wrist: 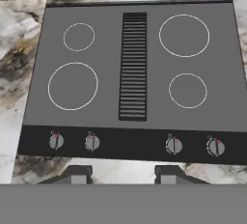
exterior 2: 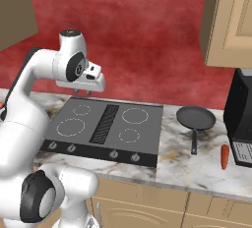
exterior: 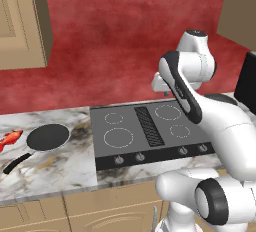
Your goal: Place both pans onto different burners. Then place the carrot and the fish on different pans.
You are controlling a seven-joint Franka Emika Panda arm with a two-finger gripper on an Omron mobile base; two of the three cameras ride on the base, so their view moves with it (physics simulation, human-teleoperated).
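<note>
Here's the cooktop (wrist: 130, 73) dead centre under the hand camera, and count them: four burners. Two on the left of the slatted vent (wrist: 133, 66), a small one (wrist: 78, 37) at the back and a big one (wrist: 73, 86) in front; two on the right, a big one (wrist: 184, 35) at the back and a smaller one (wrist: 187, 91) in front. All four are bare. Four knobs (wrist: 56, 141) line the dark front strip, two either side.

The tool (wrist: 120, 175) hangs over the front edge of the cooktop, holding nothing, its two dark fingertips (wrist: 75, 174) standing well apart, wide open. In the right base view the tool (exterior 2: 81, 93) sits above the cooktop's back left corner.

Two pans, and they're on opposite sides. One pan (exterior: 47, 137) lies on the marble worktop (exterior: 65, 166) left of the cooktop, handle running toward the front left. Just beside it, at the far left edge, one fish (exterior: 10, 139), bright red-orange. The other pan (exterior 2: 196, 118) rests on the worktop right of the cooktop, handle pointing toward the front. One carrot (exterior 2: 224, 156) lies near that handle's end, apart from it, close to a dark appliance (exterior 2: 240, 114) at the right edge
</note>
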